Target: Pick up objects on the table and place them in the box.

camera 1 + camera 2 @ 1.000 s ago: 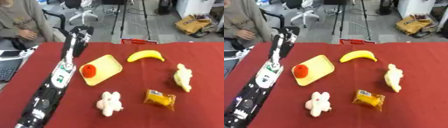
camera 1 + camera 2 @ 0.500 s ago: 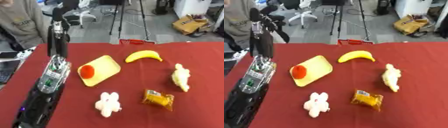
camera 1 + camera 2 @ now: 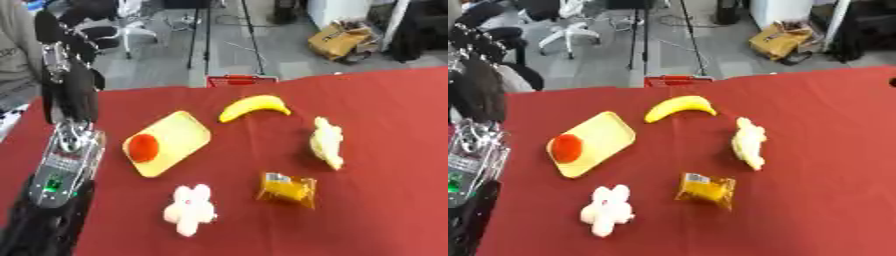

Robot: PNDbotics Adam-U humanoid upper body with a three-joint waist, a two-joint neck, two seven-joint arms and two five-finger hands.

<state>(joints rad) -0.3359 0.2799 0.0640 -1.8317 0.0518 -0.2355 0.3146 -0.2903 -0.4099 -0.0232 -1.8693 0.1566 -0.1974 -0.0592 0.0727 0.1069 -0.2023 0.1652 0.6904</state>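
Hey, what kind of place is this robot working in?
Probably an office or robotics lab: a red-covered table stands on a grey floor, with a wheeled office chair, a tripod stand and a cardboard box behind it.

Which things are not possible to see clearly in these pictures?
- Left hand: blurred in both views; finger pose unreadable.
- Right hand: in no view.
- Red box: only its rim shows behind the table's far edge.
- Orange packet: label too small to read.

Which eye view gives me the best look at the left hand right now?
The left eye view: the left hand is raised at the table's far left edge, inside the picture, fingers blurred. In the right eye view it sits at the picture's left edge, partly cut off.
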